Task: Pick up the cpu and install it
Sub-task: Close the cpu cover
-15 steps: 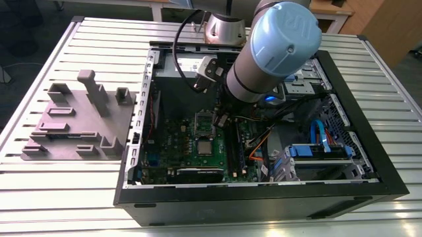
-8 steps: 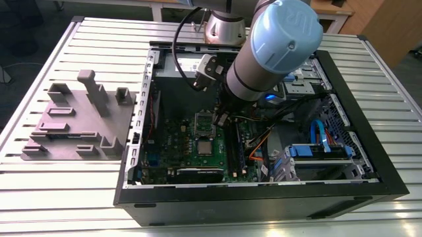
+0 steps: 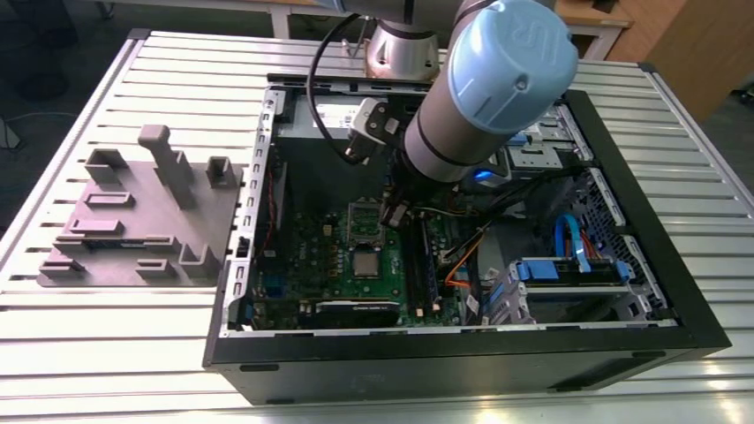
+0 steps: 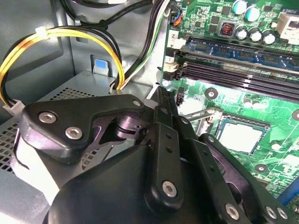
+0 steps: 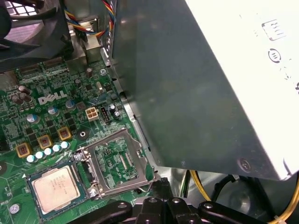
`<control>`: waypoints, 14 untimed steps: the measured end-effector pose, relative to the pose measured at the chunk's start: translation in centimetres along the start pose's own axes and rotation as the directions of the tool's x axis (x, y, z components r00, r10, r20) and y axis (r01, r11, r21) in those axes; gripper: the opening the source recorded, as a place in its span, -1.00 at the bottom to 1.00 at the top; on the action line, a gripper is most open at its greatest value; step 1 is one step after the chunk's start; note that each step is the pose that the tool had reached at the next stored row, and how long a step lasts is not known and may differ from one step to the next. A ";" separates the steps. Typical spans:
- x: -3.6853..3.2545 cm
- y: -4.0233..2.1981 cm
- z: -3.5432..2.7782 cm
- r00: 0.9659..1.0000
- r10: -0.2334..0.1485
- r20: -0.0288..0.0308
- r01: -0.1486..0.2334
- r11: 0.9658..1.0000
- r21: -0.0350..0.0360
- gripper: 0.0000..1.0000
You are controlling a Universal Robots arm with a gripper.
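The cpu [image 3: 367, 263] is a small pale silvery square lying flat in its socket on the green motherboard; it also appears in both wrist views [image 4: 240, 135] [image 5: 56, 186]. Beside it the socket's metal frame [image 5: 117, 161] with a dark centre stands hinged open [image 3: 365, 212]. My gripper [image 3: 395, 216] reaches down into the open computer case and hovers over the open frame, a short way from the cpu and not touching it. Its black fingers [image 4: 162, 93] are shut together with nothing between them, and their tips show in the first wrist view [image 5: 161, 184].
The grey power-supply box [image 5: 196, 84] rises close beside the gripper. Yellow and black cables [image 4: 60, 35] run along it. Memory slots [image 4: 243, 70] lie beside the socket. A blue drive caddy [image 3: 571, 269] fills the case's right. A grey-purple plastic fixture [image 3: 141, 221] sits outside on the slatted table.
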State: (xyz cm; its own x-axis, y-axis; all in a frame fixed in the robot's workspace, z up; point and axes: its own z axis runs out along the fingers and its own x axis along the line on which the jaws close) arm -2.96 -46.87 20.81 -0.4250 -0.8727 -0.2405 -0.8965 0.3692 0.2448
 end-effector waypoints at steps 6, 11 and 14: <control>-0.11 0.18 -0.67 1.000 0.000 0.001 0.000 1.000 -0.001 -0.79; -0.06 0.34 -0.85 1.000 0.000 0.001 0.000 1.000 0.000 -0.79; 0.10 0.44 -0.87 1.000 0.000 0.002 0.000 1.000 0.000 -0.79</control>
State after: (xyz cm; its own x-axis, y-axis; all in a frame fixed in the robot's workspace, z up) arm -3.29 -47.07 21.72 -0.4248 -0.8723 -0.2421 -0.8968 0.3688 0.2445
